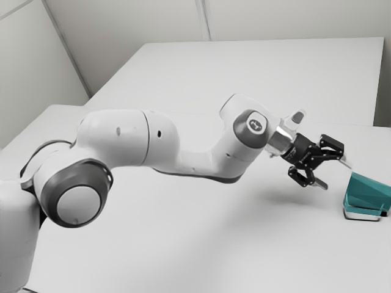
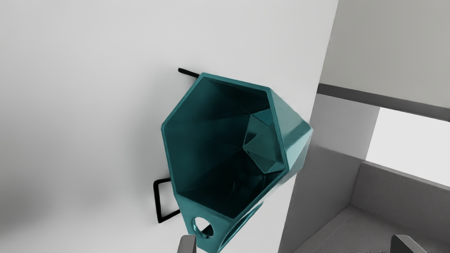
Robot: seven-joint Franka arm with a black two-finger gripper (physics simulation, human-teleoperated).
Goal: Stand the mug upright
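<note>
- Gripper (image 1: pixel 337 175) tilts down just beside the mug (image 1: pixel 368 195), fingers wide apart, holding nothing.
- Mug lies tipped, mouth toward the gripper, cropped by the exterior view's right edge.
- Black bars (image 2: pixel 158 202) sit partly hidden behind the mug.

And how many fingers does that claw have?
2 on the claw, spread apart: in the exterior view, one finger is above, the other finger below. No third seems hidden.

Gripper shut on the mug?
No, the gripper is open, its fingers spread wide and the mug ahead of it.
</note>
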